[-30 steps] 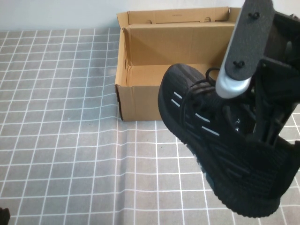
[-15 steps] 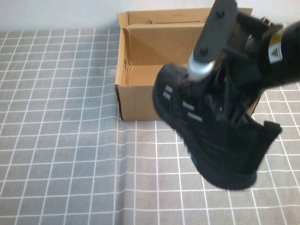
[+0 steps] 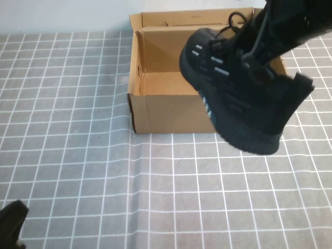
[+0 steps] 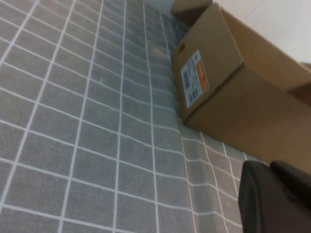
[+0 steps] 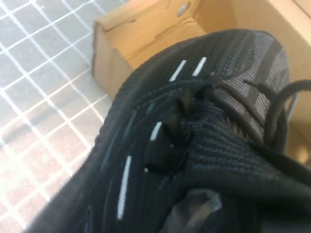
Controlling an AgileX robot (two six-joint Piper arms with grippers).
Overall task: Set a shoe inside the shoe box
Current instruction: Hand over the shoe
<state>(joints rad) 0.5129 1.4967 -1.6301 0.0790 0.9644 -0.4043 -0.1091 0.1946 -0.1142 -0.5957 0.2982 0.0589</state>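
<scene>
A: What has changed over the last second?

B: The black knit running sneaker with white dash marks (image 3: 238, 88) has been carried up and away from the robot. Before, it hung over the grey white-gridded table mat (image 3: 67, 155), in front of the plain brown corrugated cardboard shoe box (image 3: 155, 111). Now its toe sits over the open box, against the inner back wall as seen from above, while the heel still juts out past the box's front wall on the right side, over the mat. The shoe is tilted, toe up and away, sole edge facing the camera.

A: And the right gripper?

B: The right gripper (image 3: 259, 52) is at the upper right of the high view, reaching down into the shoe's collar by the black laces (image 3: 231, 26). It is clamped on the shoe at the opening and carries it clear of the table. In the right wrist view the shoe (image 5: 194, 141) fills nearly everything, with the box corner (image 5: 141, 24) beyond the toe.

A: The left gripper?

B: The left gripper (image 3: 11, 224) is low at the near left corner of the mat, well apart from the box. Only a dark edge (image 4: 274, 199) shows in the left wrist view, but its fingers are shut on nothing. That view also shows a printed label (image 4: 193, 79) on the box's end wall.
</scene>
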